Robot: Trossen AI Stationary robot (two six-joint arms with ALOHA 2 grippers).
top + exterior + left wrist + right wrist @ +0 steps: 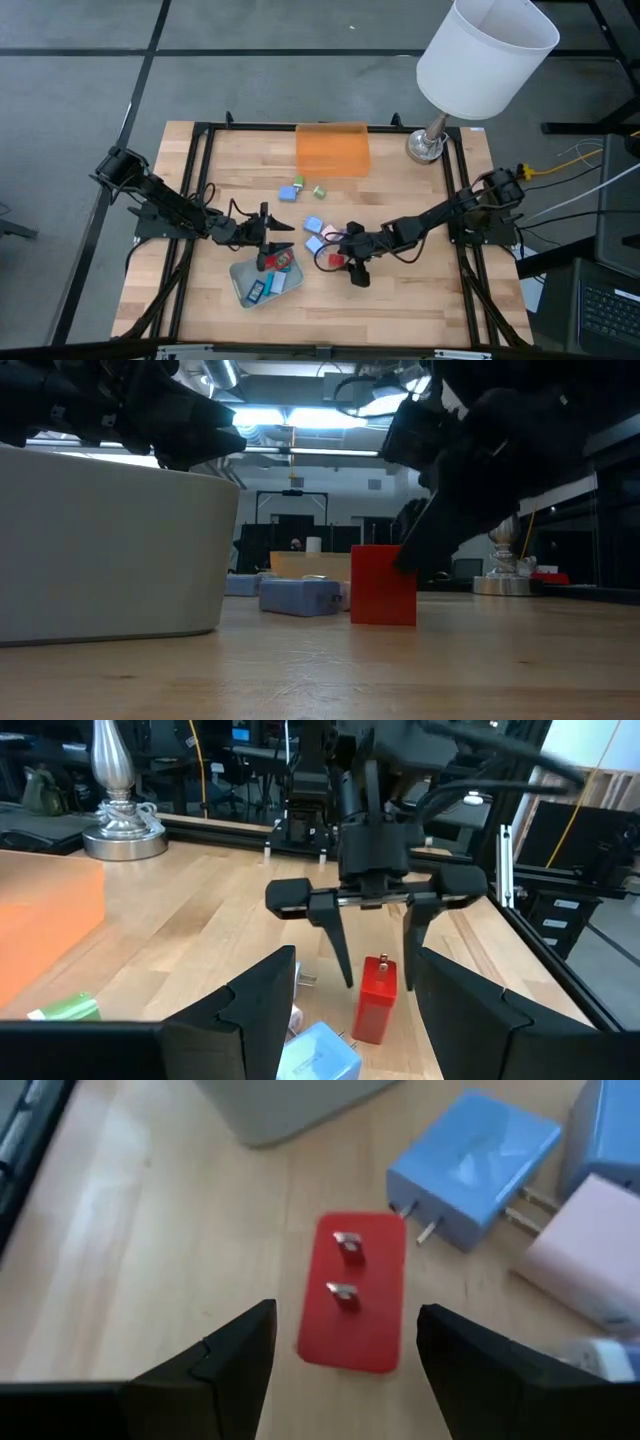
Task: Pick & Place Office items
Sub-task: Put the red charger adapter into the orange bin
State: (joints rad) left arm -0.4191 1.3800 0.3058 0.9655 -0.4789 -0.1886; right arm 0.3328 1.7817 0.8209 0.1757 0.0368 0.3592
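The office items are small plug-in blocks. A red one [352,1290] lies on the table with its two prongs up, also seen in the left wrist view [377,1005] and the low view [383,585]. My right gripper [347,1315] hangs open above it, one finger on each side, pointing down [378,978]. Blue blocks [470,1165] and a pink one [590,1265] lie just beyond. Several pieces [275,278] lie in the pale grey-green tray [243,272]. My left gripper [273,240] is open at the tray's far edge, facing the right gripper.
The translucent orange tray [332,150] sits at the table's far edge, with a lamp's base [425,148] to its right. A blue [290,192] and a green block [320,190] lie in front of the orange tray. Bare wood lies toward the near right.
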